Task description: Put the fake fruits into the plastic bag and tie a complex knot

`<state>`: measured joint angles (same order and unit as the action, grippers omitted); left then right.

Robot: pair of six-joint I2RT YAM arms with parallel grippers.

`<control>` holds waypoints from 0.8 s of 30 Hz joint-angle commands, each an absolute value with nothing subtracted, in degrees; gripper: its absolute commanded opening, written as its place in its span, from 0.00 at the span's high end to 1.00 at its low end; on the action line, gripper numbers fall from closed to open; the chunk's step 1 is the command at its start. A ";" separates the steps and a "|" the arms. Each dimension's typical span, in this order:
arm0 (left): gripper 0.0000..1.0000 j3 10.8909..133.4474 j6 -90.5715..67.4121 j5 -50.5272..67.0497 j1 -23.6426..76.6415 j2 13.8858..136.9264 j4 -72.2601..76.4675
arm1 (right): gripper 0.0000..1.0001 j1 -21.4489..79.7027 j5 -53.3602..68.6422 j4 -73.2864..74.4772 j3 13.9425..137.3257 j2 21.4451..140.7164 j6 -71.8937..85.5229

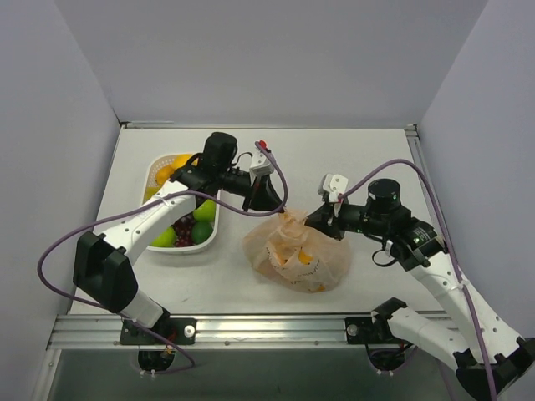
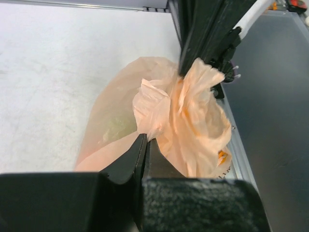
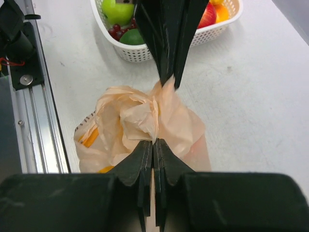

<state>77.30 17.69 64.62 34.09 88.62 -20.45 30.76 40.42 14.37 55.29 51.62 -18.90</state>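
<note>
The pale orange plastic bag (image 1: 299,257) lies on the table between the arms, with fruit shapes dimly inside. My left gripper (image 1: 278,206) is shut on a gathered piece of the bag's top from the upper left; in the left wrist view (image 2: 146,140) its jaws pinch the film (image 2: 188,116). My right gripper (image 1: 313,220) is shut on the bag's top from the right; in the right wrist view (image 3: 155,142) its jaws pinch the plastic bag (image 3: 135,121). Fake fruits (image 1: 188,225) lie in the white basket: green apples, purple grapes, orange and yellow ones.
The white lattice basket (image 1: 155,170) stands left of the bag and shows at the top of the right wrist view (image 3: 145,50). An aluminium rail (image 1: 276,327) runs along the near table edge. Purple cables loop around both arms.
</note>
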 commanded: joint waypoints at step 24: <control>1.00 72.51 27.94 56.17 41.04 83.23 -30.15 | 1.00 21.53 44.12 11.95 50.89 50.98 -3.25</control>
